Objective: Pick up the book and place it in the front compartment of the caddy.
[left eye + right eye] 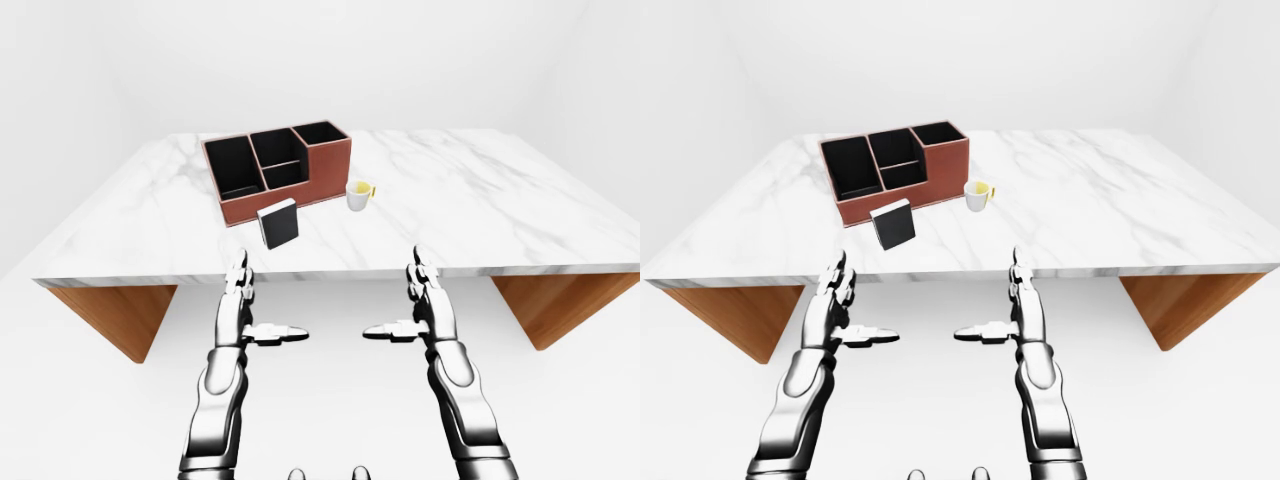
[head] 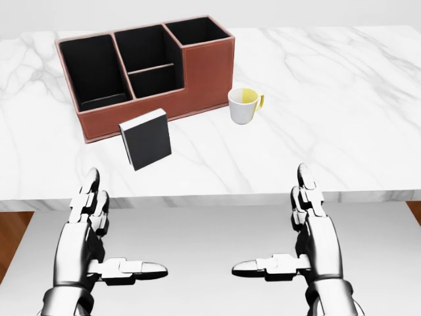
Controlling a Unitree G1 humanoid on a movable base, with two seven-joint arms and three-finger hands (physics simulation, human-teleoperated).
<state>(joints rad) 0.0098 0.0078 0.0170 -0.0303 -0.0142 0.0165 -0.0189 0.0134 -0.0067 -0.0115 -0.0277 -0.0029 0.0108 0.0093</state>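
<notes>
White marble worktop [image 2: 342,99], wood base under it; the robot stands at the near edge, both arms short of the surface.

Left robot hand [image 2: 99,230]: open, fingers straight up, thumb pointing inward, holding nothing. It hangs below the near edge of the worktop, just left of the book's line.

Book [image 2: 145,138]: dark cover, pale page edge. It stands nearly upright with a slight tilt, near the worktop's near edge, just off the caddy's near wall. Whether it leans on that wall or stands free, cannot tell from these views.

Caddy [image 2: 197,69]: reddish-brown, black inside, set at an angle to the worktop edge. Long compartment at left, two small ones in the middle, one taller one at right. Something dark and flat seems to lie at the bottom of the left compartment.

Mug [image 2: 244,105]: white, yellow inside, just right of the caddy's near right corner, near the book's likely path.

Right robot hand [image 2: 309,224]: open too, empty, mirror pose, below the edge and well right of the book.

Risks, as judged:
- An upright book tips easily; a finger brushing its top or face would knock it flat against the caddy, making the grasp harder.
- Hands start below the edge; rising too close could strike the worktop's rim.
- The caddy's skew makes "front compartment" easy to misjudge; the book could catch a divider or drop in the wrong slot.
- A wide swing from the right could clip the mug.
</notes>
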